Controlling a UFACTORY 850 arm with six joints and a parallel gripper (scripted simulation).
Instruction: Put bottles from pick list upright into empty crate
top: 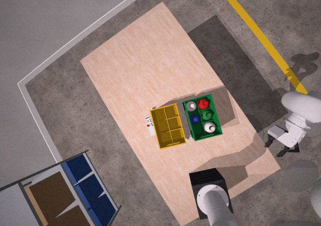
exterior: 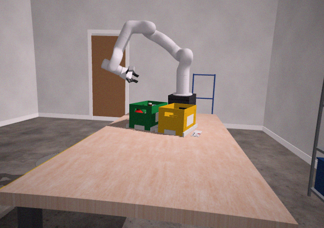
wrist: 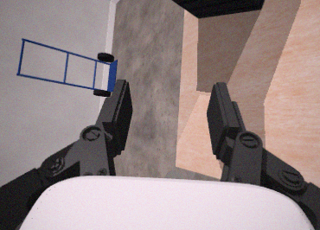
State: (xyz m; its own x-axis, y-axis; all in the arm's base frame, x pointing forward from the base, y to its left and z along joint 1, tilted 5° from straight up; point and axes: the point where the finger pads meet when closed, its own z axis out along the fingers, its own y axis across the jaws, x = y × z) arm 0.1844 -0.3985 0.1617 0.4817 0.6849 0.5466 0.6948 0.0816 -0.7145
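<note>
Pincer (top: pixel 273 149) (exterior: pixel 138 78) (wrist: pixel 169 96) apart, nothing between fingers, off table's (top: pixel 145 63) (exterior: pixel 162 162) (wrist: pixel 294 132) side; red bottle (top: pixel 203 103) (exterior: pixel 138 111) lies beyond, lower, inside green crate (top: pixel 218 117) (exterior: pixel 140 121).

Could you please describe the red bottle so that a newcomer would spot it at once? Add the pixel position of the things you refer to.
On the table (top: pixel 134 63) (exterior: pixel 162 162), find the green crate (top: pixel 208 136) (exterior: pixel 139 121). The red bottle (top: pixel 202 104) (exterior: pixel 138 111) stands in a corner compartment, and it is the only red one there.
</note>
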